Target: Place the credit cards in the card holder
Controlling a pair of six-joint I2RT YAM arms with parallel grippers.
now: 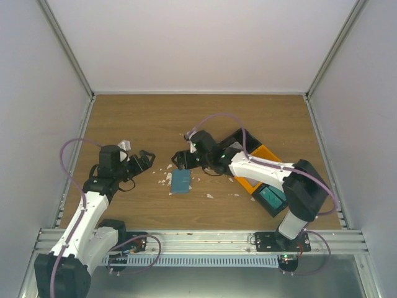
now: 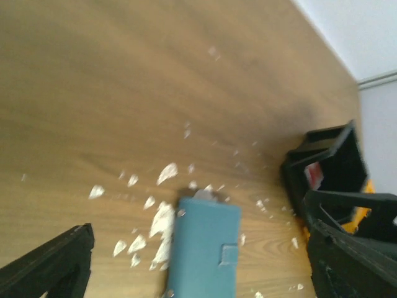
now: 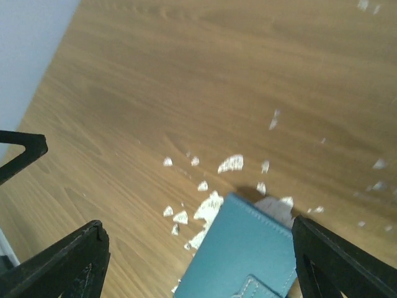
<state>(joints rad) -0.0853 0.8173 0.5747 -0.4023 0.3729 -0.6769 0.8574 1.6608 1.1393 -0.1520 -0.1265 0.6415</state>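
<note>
Wood-grain table point(image 1: 198, 118) w/ white scraps point(image 2: 166, 172), teal card holder point(image 1: 181, 180); white walls point(image 1: 205, 43); both jaws wide open, empty

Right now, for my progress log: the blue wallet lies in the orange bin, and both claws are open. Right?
No: the wallet lies on the table among white scraps, as the top view shows. The left claw and right claw are open.

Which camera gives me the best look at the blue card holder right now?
Left wrist: the card holder appears large, clasp tab visible. Top external shows it whole but small; right wrist crops it at the bottom edge.
</note>
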